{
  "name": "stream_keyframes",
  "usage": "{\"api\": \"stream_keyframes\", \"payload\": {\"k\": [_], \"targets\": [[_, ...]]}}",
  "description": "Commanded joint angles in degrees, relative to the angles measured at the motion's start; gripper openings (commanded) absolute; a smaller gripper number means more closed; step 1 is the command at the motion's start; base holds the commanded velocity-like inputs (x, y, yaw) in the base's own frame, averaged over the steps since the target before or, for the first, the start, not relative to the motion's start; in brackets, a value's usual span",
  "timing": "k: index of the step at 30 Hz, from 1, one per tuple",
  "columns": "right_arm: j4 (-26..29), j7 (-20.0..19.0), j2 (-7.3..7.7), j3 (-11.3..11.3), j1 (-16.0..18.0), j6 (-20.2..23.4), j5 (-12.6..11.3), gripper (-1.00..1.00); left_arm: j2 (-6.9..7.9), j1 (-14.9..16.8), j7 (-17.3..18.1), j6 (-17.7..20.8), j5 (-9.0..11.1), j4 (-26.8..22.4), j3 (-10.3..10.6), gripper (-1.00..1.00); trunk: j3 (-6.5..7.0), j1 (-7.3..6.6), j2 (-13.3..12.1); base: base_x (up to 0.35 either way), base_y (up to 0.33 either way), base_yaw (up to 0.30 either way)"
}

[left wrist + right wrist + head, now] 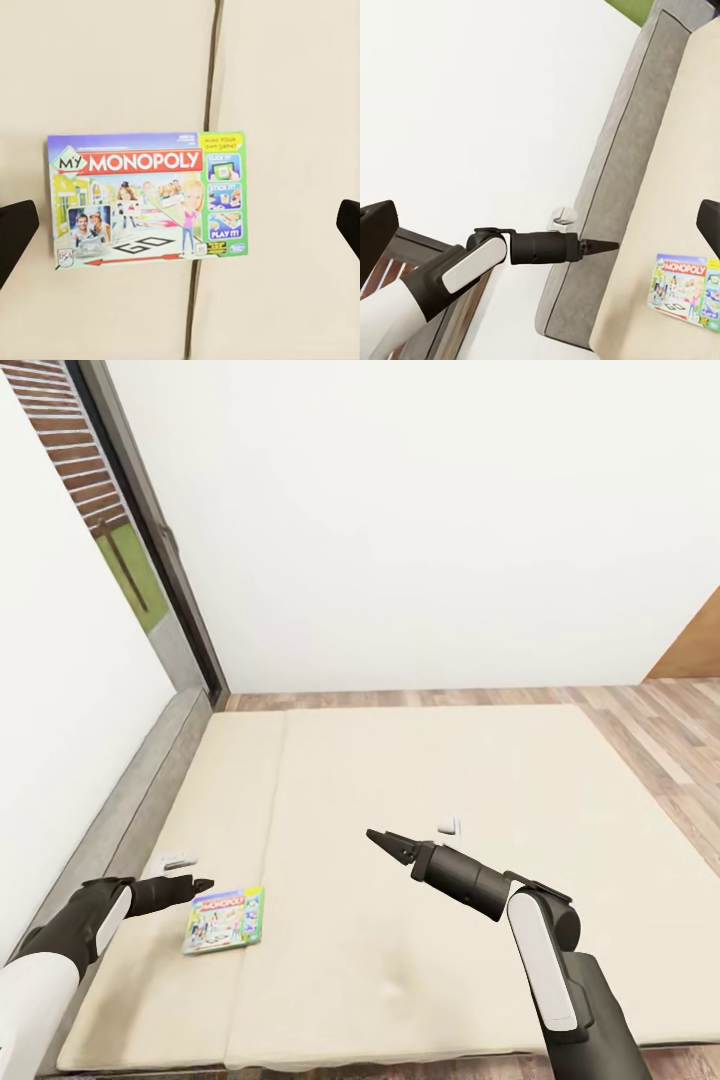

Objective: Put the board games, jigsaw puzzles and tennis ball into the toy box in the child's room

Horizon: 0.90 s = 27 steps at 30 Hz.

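Board game (224, 920) flat near bed's (420, 980) front-left corner, long axis across the mattress seam. Left pincer (203, 884) just beside it, nearer, spread wide, empty. Right pincer (385, 841) well apart, spread wide, empty.

Looked down over a wide low bed of two cream mattress halves (420, 840) edged at the left by a grey frame (130, 800). Showed a thin white-and-green printed game box with a red logo (224, 920) flat on the near left half, just right of the dark left gripper (203, 884). Caught the dark right gripper (383, 841) over the mattress middle, well apart from the box, fingers wide apart. Took in white walls, a dark-framed window (150, 540) far left, wood plank floor (660, 730) right.
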<state>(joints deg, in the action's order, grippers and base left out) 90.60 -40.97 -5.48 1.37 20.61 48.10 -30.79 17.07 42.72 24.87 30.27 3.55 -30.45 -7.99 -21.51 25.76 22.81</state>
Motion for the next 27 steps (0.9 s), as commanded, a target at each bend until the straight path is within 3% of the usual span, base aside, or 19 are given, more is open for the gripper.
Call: {"api": "stream_keyframes", "payload": {"k": [1,27], "targets": [[0.01,-0.19,-0.09,0.12,0.05,0.33,0.02,1.00,-0.01,0.03,0.09,0.50,0.38,-0.04,-0.19,1.00,-0.19,0.03,0.10,0.004,0.010,0.000],[0.01,-0.23,-0.11,0.11,0.05,0.31,0.11,1.00,-0.02,0.06,0.09,0.49,0.39,-0.23,-0.26,1.00,-2.66,0.03,0.10,0.014,0.037,0.000]]}}
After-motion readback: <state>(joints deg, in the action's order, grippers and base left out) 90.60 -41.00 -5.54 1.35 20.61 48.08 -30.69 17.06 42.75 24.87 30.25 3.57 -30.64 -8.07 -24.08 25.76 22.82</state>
